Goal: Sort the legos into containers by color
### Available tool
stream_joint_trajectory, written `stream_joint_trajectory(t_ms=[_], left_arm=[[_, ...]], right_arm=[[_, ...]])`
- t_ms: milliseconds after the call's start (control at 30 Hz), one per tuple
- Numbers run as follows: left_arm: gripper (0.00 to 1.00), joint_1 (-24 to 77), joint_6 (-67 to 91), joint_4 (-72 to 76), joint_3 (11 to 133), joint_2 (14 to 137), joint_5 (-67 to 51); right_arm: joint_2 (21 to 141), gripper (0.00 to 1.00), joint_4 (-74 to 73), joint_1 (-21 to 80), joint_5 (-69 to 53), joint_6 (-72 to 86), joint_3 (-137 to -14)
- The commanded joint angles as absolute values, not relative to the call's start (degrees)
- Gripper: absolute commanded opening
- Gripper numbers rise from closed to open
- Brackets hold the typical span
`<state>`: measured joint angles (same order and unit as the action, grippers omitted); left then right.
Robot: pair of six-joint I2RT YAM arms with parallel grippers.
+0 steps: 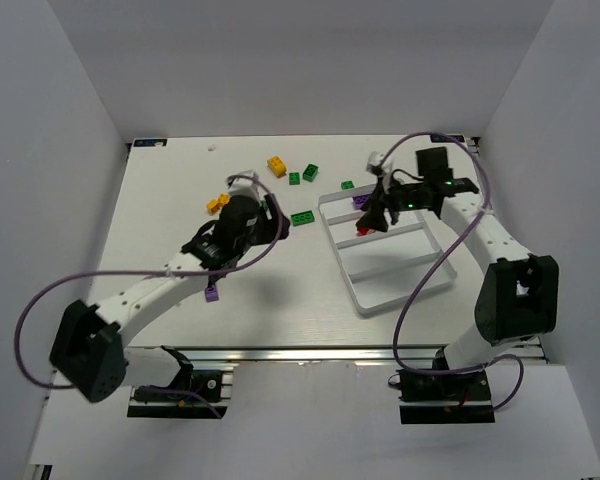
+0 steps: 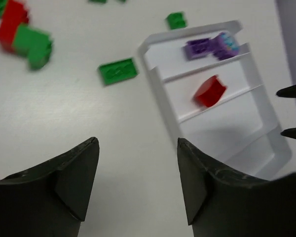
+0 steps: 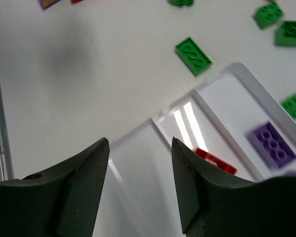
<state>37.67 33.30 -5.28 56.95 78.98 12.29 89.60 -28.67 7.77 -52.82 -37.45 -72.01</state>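
Note:
The white tray (image 1: pixel 405 297) lies right of centre. Its far compartment holds a purple lego (image 2: pixel 202 48) beside a pale-topped purple one (image 2: pixel 226 45). A red lego (image 2: pixel 209 91) rests tilted in the second compartment. My right gripper (image 1: pixel 373 218) hovers over that end of the tray. In its wrist view the right gripper (image 3: pixel 139 142) is open and empty, with the red lego (image 3: pixel 214 160) beside one finger. My left gripper (image 1: pixel 277 218) is over the table left of the tray. Seen from the left wrist, the left gripper (image 2: pixel 136 143) is open over bare table.
Loose legos lie on the table beyond and left of the tray: a flat green one (image 1: pixel 302 218), more green ones (image 1: pixel 302 175), a small green one (image 1: pixel 347 185), yellow ones (image 1: pixel 276 165) (image 1: pixel 217 203), and a purple one (image 1: pixel 212 292) by the left arm. White walls enclose the table.

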Motion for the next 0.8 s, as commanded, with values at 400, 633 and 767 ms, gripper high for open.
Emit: stream_joint_trajectory(t_ms=[400, 633, 767], left_arm=[[0.84, 30.68, 46.75, -27.22, 44.03, 54.49, 22.76], [0.84, 26.55, 48.87, -35.15, 43.77, 56.95, 20.83], [0.84, 23.39, 49.92, -36.65, 42.37, 56.51, 18.99]], right_arm=[[101.07, 0.71, -33.58, 24.96, -40.0, -40.17, -87.44], [103.71, 0.71, -30.94, 27.07, -37.53, -30.07, -90.35], [103.89, 0.72, -29.71, 28.38, -36.48, -27.51, -90.44]])
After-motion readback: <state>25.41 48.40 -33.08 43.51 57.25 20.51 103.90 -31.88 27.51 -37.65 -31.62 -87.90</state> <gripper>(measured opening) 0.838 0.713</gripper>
